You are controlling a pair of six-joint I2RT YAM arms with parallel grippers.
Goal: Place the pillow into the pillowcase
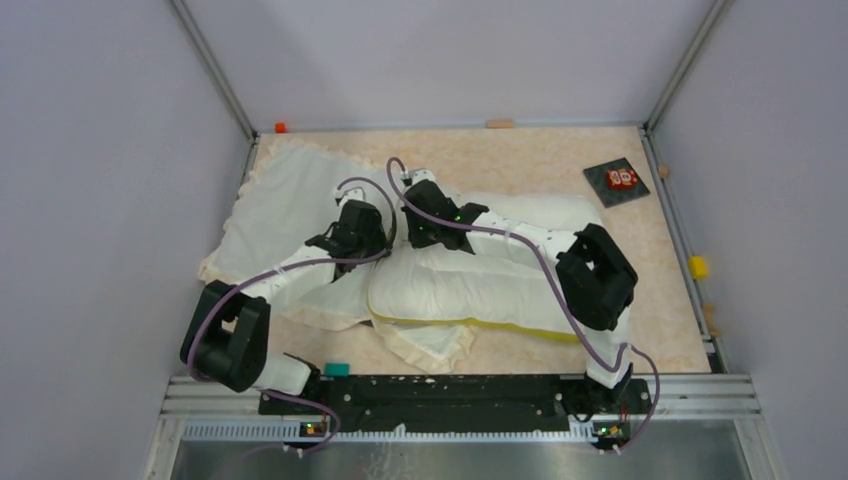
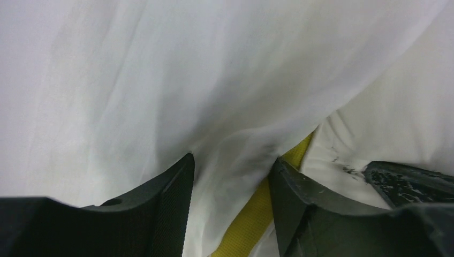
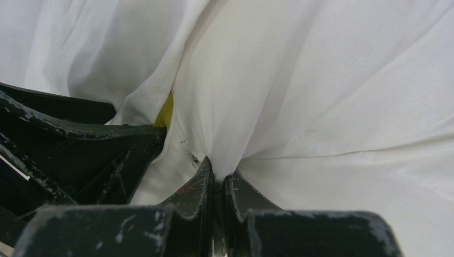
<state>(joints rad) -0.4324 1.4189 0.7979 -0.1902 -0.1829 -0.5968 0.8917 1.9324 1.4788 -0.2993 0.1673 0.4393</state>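
Observation:
The plump white pillow (image 1: 480, 285) lies across the table's middle, its yellow band (image 1: 470, 325) along the near edge. To its left the cream frilly pillowcase (image 1: 280, 210) is spread out, and its cloth laps over the pillow's left end. There my left gripper (image 1: 355, 228) stands open, with loose pillowcase cloth (image 2: 160, 80) and the yellow band (image 2: 251, 214) lying between its fingers (image 2: 171, 203), gripped by neither. Right beside it, my right gripper (image 1: 422, 208) is shut on a gathered fold of the pillow's own white cover. A sliver of yellow band (image 3: 166, 112) shows to the left of that fold.
A dark square card (image 1: 616, 181) with a red picture lies at the back right. A yellow block (image 1: 698, 267) sits on the right rail, an orange piece (image 1: 281, 127) at the back left corner, a teal block (image 1: 336, 369) by the near edge. Grey walls close in three sides.

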